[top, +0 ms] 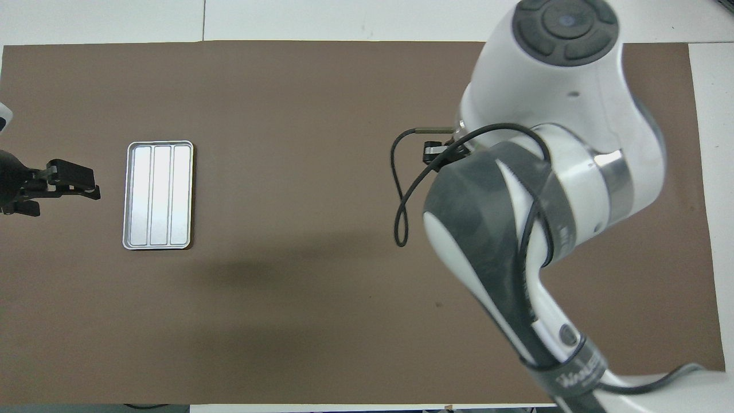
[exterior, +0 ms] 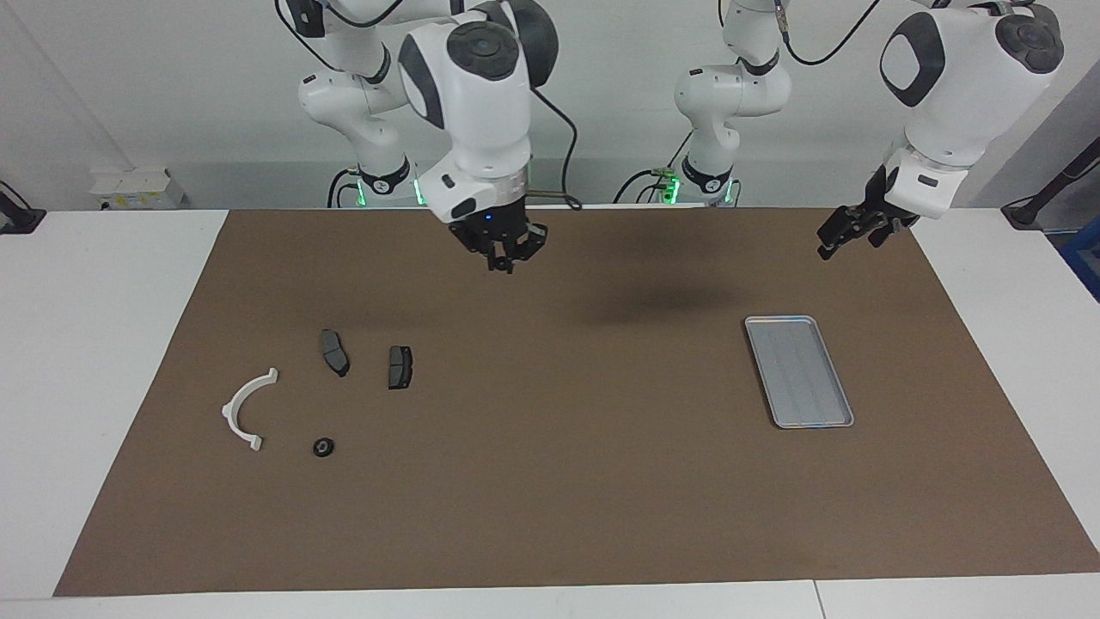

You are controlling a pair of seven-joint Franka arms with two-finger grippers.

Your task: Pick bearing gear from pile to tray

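Facing view, right tool (exterior: pixel 507 254): I see it raised over bare brown mat (exterior: pixel 550 481) near the robots; I cannot tell its finger state.
Facing view, left tool (exterior: pixel 846 232): waiting over the mat's edge, state unclear to me.
Facing view, pile: bearing gear (exterior: pixel 323 447) just beside the white half-ring bracket (exterior: pixel 245 408); two brake pads (exterior: pixel 333 352) nearer the robots.
Facing view, tray (exterior: pixel 797 371): toward the left arm's end of the bench.
Overhead view: right arm hides the pile; tray (top: pixel 159 195) beside the left tool (top: pixel 74 180).
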